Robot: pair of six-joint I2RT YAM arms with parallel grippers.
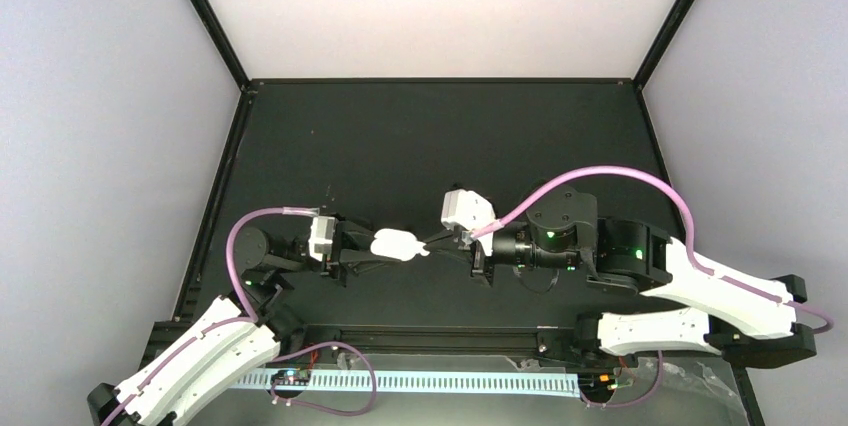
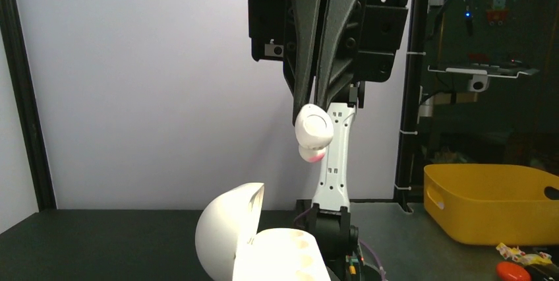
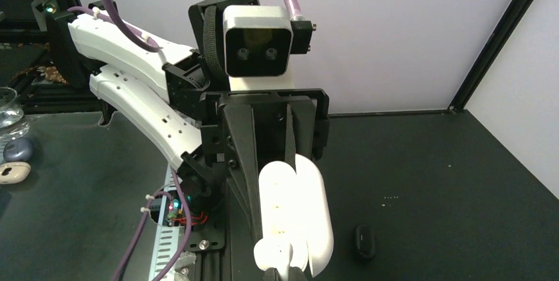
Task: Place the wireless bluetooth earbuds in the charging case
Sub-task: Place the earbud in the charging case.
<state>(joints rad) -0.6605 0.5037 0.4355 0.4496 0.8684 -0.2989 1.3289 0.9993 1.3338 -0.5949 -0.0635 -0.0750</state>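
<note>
While the left tool (image 1: 368, 248) clamps the open white pill-shaped plastic charging case (image 2: 277, 254) off the black surface (image 1: 420, 136), centre of the top view, the right tool (image 2: 308, 101) pinches a small white rounded plastic earbud (image 2: 314, 129), higher in the left wrist frame and apart from the case. Best done by lining the bud over a socket, pinkish end first, moving straight in and releasing only once seated. The hinged lid (image 2: 227, 235), lower left, could catch the fingers. A small black oval item (image 3: 364, 241) lies lower right; bud or case, cannot tell.
</note>
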